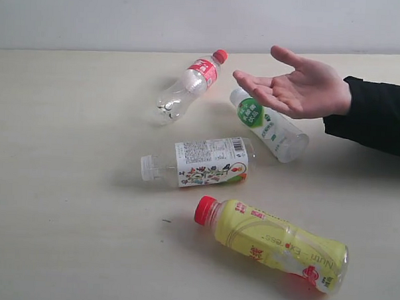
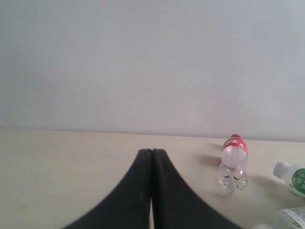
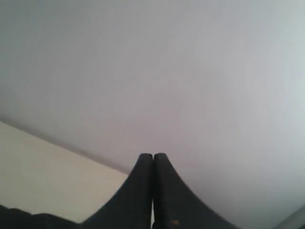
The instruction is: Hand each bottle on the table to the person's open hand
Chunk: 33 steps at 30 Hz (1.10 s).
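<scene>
Four bottles lie on their sides on the pale beige table [image 1: 66, 184], none of them in a grip. Farthest back is the cola-shaped bottle [image 1: 188, 87], its red cap pointing away toward the wall [image 1: 126, 17]. Just right of it lies the white bottle [image 1: 267, 125], its round green label facing up. The floral-label bottle [image 1: 199, 162] lies across the middle with its white cap to the left. The yellow bottle [image 1: 272, 243] is nearest the camera, its red cap toward the centre. The bottles lie near one another but apart. The open hand [image 1: 296, 84] comes in from the right on an arm in a black sleeve [image 1: 381, 115] – palm up, fingers spread, raised above the capped end of the white bottle. Neither arm shows in the exterior view. In the left wrist view the left gripper [image 2: 152, 151] has its two black fingers pressed flat together with nothing between them, and the cola-shaped bottle [image 2: 233, 164] and the white bottle [image 2: 291, 177] lie well beyond it. The right gripper [image 3: 153, 155] is likewise closed and empty – pointed at the wall, with only a strip of table [image 3: 47, 167] in sight.
</scene>
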Each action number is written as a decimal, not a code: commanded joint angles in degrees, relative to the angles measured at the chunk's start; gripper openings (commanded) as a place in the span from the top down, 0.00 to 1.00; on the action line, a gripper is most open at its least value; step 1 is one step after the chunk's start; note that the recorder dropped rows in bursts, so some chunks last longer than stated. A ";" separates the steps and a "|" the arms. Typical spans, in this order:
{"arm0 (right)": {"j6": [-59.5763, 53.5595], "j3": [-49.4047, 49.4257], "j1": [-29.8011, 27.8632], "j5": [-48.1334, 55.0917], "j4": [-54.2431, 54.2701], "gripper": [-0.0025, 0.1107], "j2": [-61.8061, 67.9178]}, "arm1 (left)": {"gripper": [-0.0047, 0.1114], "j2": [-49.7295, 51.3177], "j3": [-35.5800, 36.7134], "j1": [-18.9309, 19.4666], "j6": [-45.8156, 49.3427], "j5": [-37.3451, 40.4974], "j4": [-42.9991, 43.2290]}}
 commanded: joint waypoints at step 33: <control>-83.62 -7.27 25.56 50.16 94.15 0.51 21.01 | 0.96 -0.36 0.15 0.09 0.29 -0.18 0.19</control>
